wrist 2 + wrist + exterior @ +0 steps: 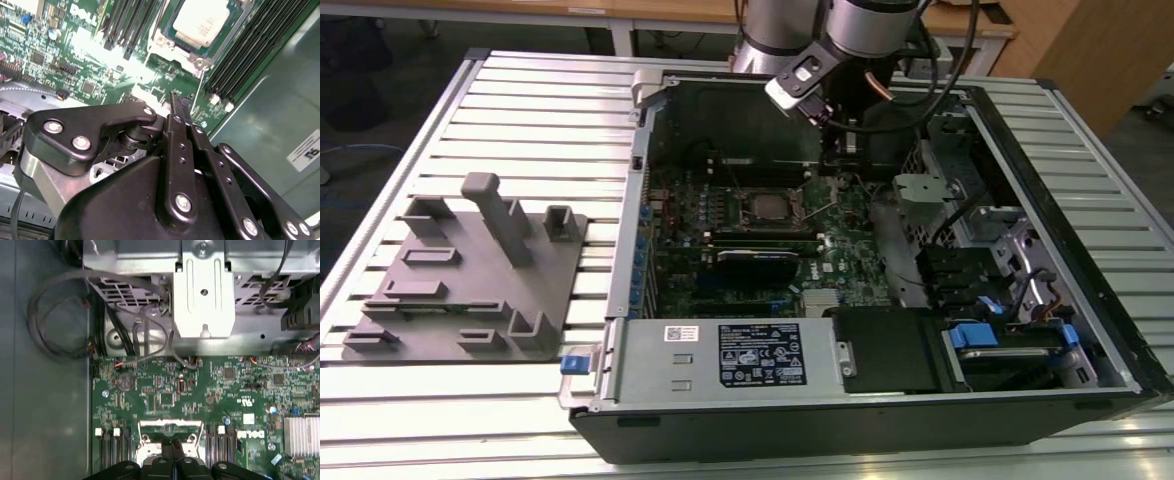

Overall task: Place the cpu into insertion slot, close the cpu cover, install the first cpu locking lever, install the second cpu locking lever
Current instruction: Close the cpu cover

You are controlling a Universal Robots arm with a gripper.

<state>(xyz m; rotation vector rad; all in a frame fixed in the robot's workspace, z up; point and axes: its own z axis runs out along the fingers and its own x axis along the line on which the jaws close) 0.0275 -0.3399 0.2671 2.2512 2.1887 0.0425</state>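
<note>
Jaws of mine stand together, at one o'clock of the black-rimmed square insertion slot [744,208] in the exterior view; pale silver-grey square cpu [207,20] lies within.

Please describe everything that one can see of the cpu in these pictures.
In the second wrist view, the cpu is a flat square chip with a pale silver-grey metal top that looks smooth and catches the light. It lies flat on the green motherboard, beside the long black memory slots. The thin metal cpu cover frames it, and the top shows through the cover's window. One edge is cut off by the picture. The gripper is apart from it.
</note>
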